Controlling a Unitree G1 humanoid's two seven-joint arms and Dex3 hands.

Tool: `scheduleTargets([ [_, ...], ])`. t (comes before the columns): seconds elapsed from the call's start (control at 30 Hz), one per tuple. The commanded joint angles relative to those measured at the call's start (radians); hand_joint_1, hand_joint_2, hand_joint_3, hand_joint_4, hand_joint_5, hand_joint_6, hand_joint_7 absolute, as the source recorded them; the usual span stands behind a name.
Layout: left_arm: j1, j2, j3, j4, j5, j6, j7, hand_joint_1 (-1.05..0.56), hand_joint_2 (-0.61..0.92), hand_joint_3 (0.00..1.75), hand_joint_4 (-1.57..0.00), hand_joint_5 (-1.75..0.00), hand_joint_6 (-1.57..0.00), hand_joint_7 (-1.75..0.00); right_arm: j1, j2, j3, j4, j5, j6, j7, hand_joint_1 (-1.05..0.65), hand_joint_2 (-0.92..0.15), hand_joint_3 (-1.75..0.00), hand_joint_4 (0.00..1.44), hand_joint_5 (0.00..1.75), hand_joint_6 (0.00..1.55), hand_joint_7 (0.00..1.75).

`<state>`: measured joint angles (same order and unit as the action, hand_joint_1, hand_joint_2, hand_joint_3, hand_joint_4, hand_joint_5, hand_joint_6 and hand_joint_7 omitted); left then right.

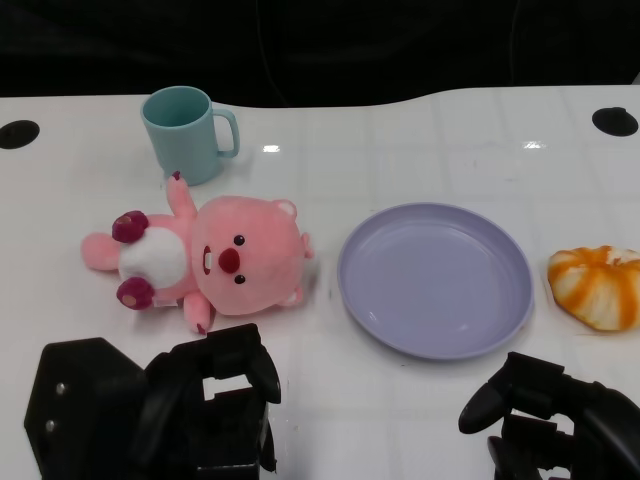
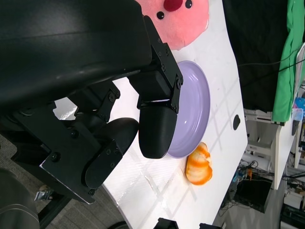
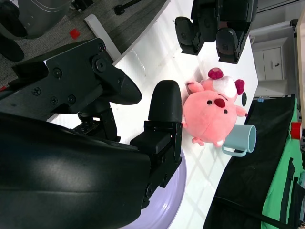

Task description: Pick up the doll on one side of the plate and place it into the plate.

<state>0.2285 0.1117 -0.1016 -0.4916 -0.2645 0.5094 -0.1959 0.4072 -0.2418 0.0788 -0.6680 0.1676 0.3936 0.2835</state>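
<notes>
A pink plush doll [image 1: 215, 259] with a white belly lies on the white table, just left of the empty lilac plate [image 1: 436, 277]. The doll [image 3: 212, 107] also shows in the right wrist view, and its face [image 2: 178, 16] in the left wrist view beside the plate [image 2: 193, 112]. My left hand [image 1: 205, 410] hovers at the table's near edge, just in front of the doll, holding nothing, its fingers closed. My right hand [image 1: 555, 420] sits low at the near right, in front of the plate, also holding nothing.
A teal mug [image 1: 187, 132] stands behind the doll at the back left. An orange-and-white striped object [image 1: 597, 285] lies right of the plate. Two black round holes [image 1: 614, 121] mark the table's far corners.
</notes>
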Motion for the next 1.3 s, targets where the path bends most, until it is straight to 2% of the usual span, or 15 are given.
scheduleTargets([
  [0.03,0.0,0.013,0.006,0.003,0.008,-0.011,-0.003,-0.08,0.39,1.51,-0.92,-1.75,-0.81,-1.68,0.002,-0.002,-0.003,0.003,0.003,-0.003,-0.004,-0.09,-0.66,-1.04,0.66,1.75,0.49,1.4],
  [0.97,0.003,0.008,0.01,0.002,0.006,-0.015,0.0,-0.07,0.38,1.52,-0.91,-1.75,-0.82,-1.66,0.004,-0.003,-0.001,-0.007,0.005,0.0,-0.002,-0.08,-0.66,-1.05,0.65,1.75,0.48,1.41],
  [1.13,0.006,-0.005,0.024,-0.001,-0.007,-0.021,0.003,-0.07,0.42,1.42,-0.87,-1.73,-0.84,-1.49,0.004,-0.002,-0.001,-0.009,0.007,-0.001,-0.002,-0.08,-0.66,-1.05,0.66,1.75,0.48,1.41],
  [1.3,0.009,-0.022,0.035,-0.001,-0.015,-0.05,0.001,-0.05,0.44,1.36,-0.82,-1.6,-0.85,-1.25,0.003,-0.006,0.002,-0.009,-0.002,-0.005,-0.002,-0.09,-0.65,-1.05,0.66,1.75,0.49,1.41],
])
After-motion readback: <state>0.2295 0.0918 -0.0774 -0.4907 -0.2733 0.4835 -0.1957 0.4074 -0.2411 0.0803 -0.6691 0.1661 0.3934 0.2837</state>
